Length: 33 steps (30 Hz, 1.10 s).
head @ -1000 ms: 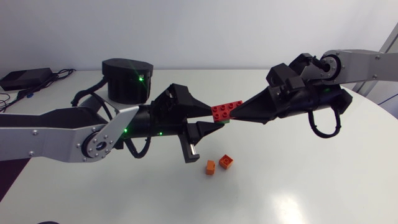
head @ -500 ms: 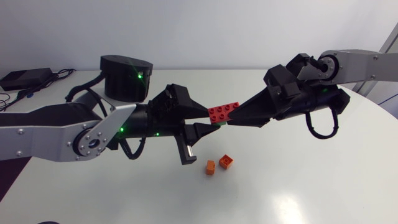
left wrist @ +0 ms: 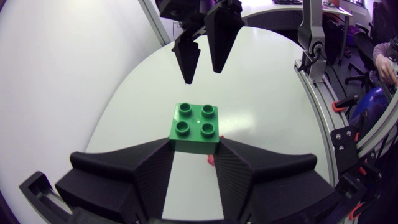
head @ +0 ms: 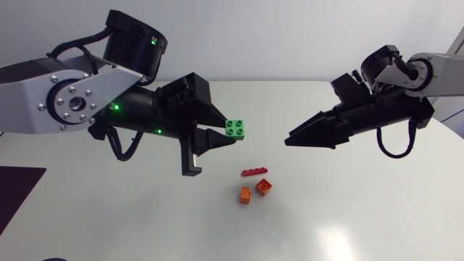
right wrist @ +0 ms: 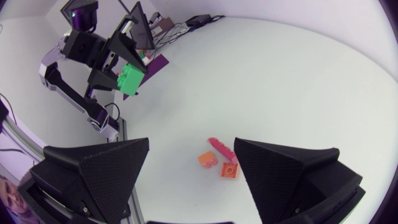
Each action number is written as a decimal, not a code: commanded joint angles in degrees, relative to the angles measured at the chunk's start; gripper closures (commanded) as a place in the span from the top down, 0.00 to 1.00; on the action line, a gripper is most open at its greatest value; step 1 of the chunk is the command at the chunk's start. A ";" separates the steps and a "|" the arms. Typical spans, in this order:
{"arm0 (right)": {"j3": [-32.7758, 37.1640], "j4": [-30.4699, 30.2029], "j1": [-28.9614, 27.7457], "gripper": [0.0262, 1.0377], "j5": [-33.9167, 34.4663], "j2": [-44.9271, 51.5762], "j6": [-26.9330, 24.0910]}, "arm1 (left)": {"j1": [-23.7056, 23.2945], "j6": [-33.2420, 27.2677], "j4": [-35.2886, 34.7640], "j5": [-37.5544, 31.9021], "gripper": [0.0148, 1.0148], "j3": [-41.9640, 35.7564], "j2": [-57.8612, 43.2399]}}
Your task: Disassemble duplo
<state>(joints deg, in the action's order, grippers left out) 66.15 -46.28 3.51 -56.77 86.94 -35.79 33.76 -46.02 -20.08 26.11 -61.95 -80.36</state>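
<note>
My left gripper hangs above the table's middle, shut on a green two-by-two brick. In the left wrist view the green brick sits between both fingers of the left gripper. My right gripper stands open and empty a short way to the right, its tips facing the brick. A flat red plate lies on the table below the gap, beside two orange bricks. The right wrist view shows the right gripper wide open over the red plate.
The white table curves away at the right, and its rounded edge lies beyond my right arm. My left arm's grey link reaches in high over the table's left part.
The two arms have pulled apart. My right gripper opened and let go of the red plate, which now lies on the table. My left gripper drew back left, keeping the green brick.
</note>
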 commanded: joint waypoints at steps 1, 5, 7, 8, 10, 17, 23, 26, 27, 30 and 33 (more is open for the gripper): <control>-3.66 0.23 1.24 0.96 1.05 -2.39 -4.29 | -0.36 -3.37 -2.07 0.96 0.29 -0.71 -1.12; -5.86 2.16 3.00 0.96 3.34 -3.09 -4.02 | -0.45 -4.69 -1.81 1.05 0.29 0.96 -2.96; -7.44 4.53 3.61 0.96 5.45 -3.35 -4.11 | -0.80 -4.87 -1.02 1.05 0.29 1.57 -4.19; -8.41 5.85 4.05 0.96 6.76 -3.53 -4.11 | -0.80 -4.96 -0.75 1.05 0.29 1.75 -4.63; -9.55 8.05 4.49 0.96 8.35 -3.79 -3.94 | -0.89 -5.04 -0.58 0.70 0.29 1.92 -5.86; -12.10 12.09 5.19 0.96 12.56 -4.76 -3.85 | -0.54 -7.77 -1.37 -12.05 0.29 1.57 -13.51; -15.09 12.71 5.90 0.96 13.36 -7.39 -3.94 | -0.80 -10.49 -12.36 -19.16 0.29 -1.68 -19.49; -17.19 14.73 7.48 0.96 15.11 -8.54 -3.76 | 0.17 -10.41 -14.90 -21.19 0.29 -2.21 -21.24; -17.81 15.08 8.18 0.96 15.82 -8.98 -3.67 | 0.61 -10.14 -15.43 -21.98 0.30 -2.73 -22.30; -19.30 16.49 9.85 0.96 17.22 -10.03 -2.35 | 1.49 -9.97 -16.84 -22.50 0.30 -4.58 -24.41; -21.06 18.07 11.87 0.96 19.77 -11.44 -1.21 | 2.10 -9.09 -16.75 -22.59 0.33 -6.25 -26.34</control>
<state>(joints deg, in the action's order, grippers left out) 47.16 -29.10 14.24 -38.02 76.69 -38.09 35.35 -54.41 -36.23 3.84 -65.80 -104.68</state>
